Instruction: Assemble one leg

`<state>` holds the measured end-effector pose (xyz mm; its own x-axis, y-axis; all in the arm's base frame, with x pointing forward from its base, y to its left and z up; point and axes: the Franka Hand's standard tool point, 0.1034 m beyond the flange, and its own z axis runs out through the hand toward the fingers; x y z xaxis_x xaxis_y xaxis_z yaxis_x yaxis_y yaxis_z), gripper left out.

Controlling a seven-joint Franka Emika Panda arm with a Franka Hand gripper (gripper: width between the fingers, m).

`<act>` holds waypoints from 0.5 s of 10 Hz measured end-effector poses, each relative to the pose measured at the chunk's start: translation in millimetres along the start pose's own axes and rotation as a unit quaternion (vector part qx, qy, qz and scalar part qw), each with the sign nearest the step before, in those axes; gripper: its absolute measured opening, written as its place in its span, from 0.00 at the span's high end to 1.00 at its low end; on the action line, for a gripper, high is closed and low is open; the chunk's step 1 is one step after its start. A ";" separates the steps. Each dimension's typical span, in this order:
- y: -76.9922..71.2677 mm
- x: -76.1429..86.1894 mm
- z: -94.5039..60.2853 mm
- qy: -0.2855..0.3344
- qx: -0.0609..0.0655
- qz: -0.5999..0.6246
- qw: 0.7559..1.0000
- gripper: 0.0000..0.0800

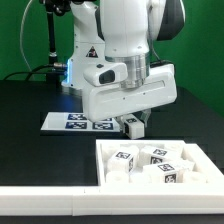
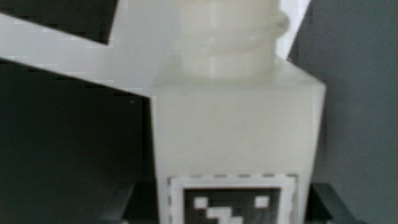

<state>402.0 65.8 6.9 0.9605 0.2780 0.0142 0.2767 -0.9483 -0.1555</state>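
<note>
My gripper (image 1: 132,124) is shut on a leg (image 1: 134,128), a small white block with a black-and-white tag, held low over the black table just behind the white walled tray (image 1: 104,152). In the wrist view the leg (image 2: 231,120) fills the picture between my gripper's (image 2: 228,208) dark fingers (image 2: 135,206), its tag close to the fingers and its ribbed screw end pointing away. Several more tagged white legs (image 1: 128,158) lie inside the tray.
The marker board (image 1: 72,121) lies flat on the table at the exterior view's left of the gripper. A long white wall (image 1: 40,204) runs along the front edge. The arm's white body hangs above the tray's back edge.
</note>
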 end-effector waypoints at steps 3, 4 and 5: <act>-21.8 7.1 2.1 0.009 0.001 0.087 0.996 0.65; -30.7 12.1 3.7 0.012 0.002 0.128 0.992 0.65; -35.5 16.9 5.0 0.019 0.003 0.157 0.987 0.65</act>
<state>408.2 105.0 7.7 0.9993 -0.0363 0.0013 -0.0356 -0.9860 -0.1630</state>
